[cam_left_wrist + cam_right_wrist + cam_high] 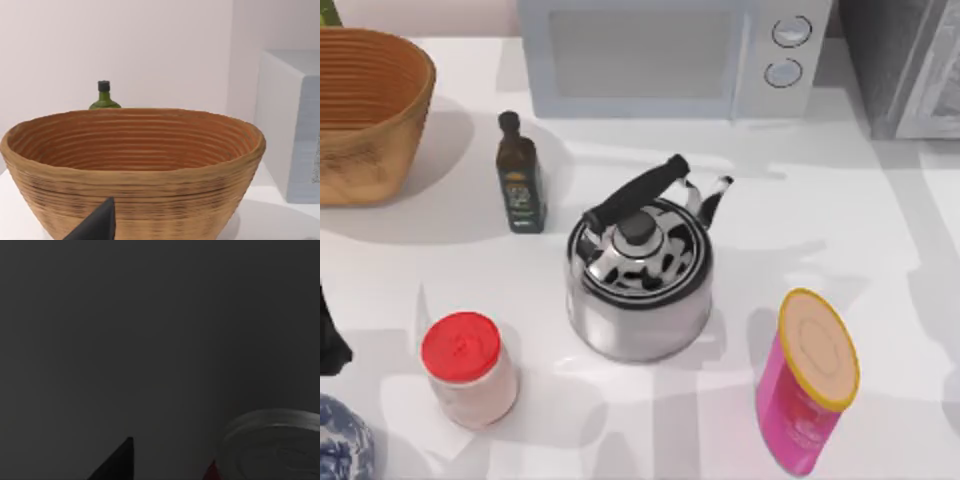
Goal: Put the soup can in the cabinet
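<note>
The soup can [272, 447] shows its silver top and a sliver of red side in the right wrist view, against a dark grey surface. My right gripper [170, 475] is open; one dark fingertip [120, 462] stands apart from the can, which is not between the fingers. The grey cabinet [905, 70] stands at the back right of the table in the top view. At the table's left edge my left gripper [328, 345] is parked and open, and its fingertip [100, 225] points at the wicker basket [135, 165].
A steel kettle [640, 270] sits mid-table, with a red-lidded white jar [470, 370] front left and a tall pink canister [810, 380] front right. A dark bottle [520, 180], a wicker basket [365, 110] and a microwave [670, 55] line the back.
</note>
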You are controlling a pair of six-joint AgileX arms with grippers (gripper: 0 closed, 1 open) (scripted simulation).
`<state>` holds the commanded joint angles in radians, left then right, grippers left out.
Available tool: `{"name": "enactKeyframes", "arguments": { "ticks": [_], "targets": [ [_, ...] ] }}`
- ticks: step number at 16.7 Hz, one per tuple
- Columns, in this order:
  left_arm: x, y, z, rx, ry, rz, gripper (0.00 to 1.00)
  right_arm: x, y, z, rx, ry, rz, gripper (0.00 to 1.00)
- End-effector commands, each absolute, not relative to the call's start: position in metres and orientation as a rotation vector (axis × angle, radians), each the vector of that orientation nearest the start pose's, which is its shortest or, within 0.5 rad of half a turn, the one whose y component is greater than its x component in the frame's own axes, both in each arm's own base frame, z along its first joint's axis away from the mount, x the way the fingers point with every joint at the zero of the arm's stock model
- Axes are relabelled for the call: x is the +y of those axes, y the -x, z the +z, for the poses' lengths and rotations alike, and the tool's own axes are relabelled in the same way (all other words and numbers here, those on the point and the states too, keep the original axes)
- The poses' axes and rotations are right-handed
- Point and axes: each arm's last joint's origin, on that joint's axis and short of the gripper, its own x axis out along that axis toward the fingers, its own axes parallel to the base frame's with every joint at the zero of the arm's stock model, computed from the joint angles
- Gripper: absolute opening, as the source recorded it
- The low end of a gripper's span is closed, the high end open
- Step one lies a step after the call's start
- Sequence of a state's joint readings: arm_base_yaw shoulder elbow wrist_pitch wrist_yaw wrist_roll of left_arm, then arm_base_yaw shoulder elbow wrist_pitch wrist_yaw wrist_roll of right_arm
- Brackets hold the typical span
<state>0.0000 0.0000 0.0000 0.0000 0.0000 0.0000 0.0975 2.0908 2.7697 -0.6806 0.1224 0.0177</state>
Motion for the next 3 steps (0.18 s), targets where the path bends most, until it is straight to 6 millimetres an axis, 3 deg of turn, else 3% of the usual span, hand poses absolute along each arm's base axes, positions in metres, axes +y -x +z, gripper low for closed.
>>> {"name": "enactKeyframes", "arguments": {
  "ticks": [3],
  "targets": [
    [-0.0012, -0.1057, 0.1600, 0.000, 0.000, 0.000, 1.00, 0.0450, -0.4060, 0.5301, 0.000, -0.004, -0.001, 1.00]
  ]
}}
